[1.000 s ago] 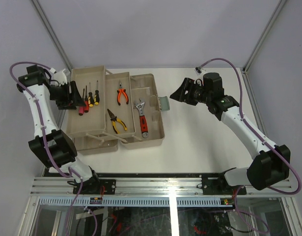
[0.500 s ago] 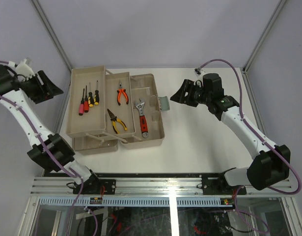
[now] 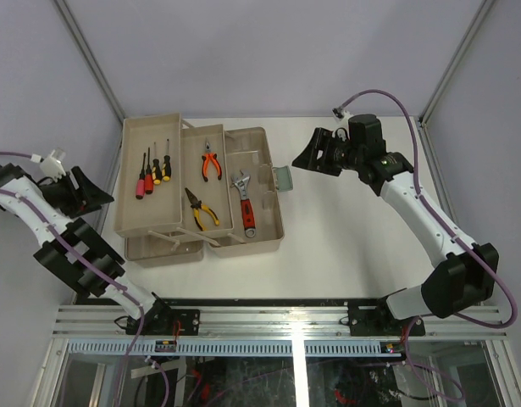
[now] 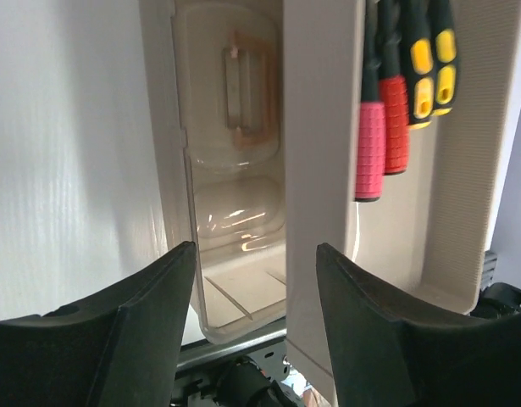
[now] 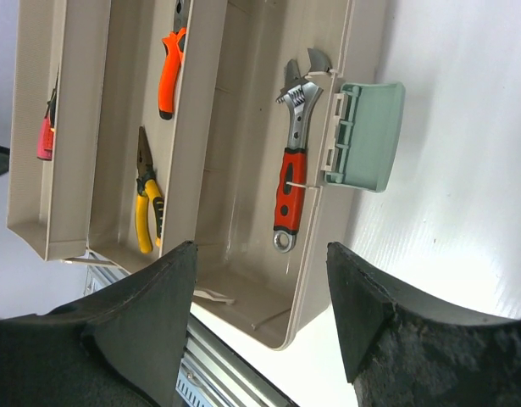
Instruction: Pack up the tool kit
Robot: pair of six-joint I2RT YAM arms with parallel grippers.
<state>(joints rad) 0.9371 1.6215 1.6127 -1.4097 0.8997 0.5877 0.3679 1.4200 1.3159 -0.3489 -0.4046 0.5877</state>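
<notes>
Top external view took in the whole toolbox (image 3: 264, 233), opened out on the white tabletop (image 3: 353, 246), left of centre. Left hand (image 3: 92, 192) sat off its left side, right hand (image 3: 307, 158) past the latch end, both apart from it. Both hands were released, jaws spread, nothing between them. Toolbox was matte beige plastic, boxy, with stepped trays: screwdrivers (image 3: 152, 172) in the left tray (image 3: 140, 216), orange-handled pliers (image 3: 211, 163) and yellow-handled pliers (image 3: 201, 209) in the middle tray (image 3: 192, 144), wrench (image 3: 243, 203) in the base.

Left wrist view alone showed the translucent tan lid (image 4: 235, 220), glossy with rounded mouldings, and the pinkish lid handle (image 4: 247, 93). It also showed the ribbed screwdriver grips, pink-red and black-yellow.

Right wrist view alone gave the wrench close: chrome adjustable head, orange-red grip, ring hole at the end. It showed the pale green latch (image 5: 366, 136) too, smooth and flipped outward over the rim. Finger pads (image 5: 141, 339) looked black and grainy
</notes>
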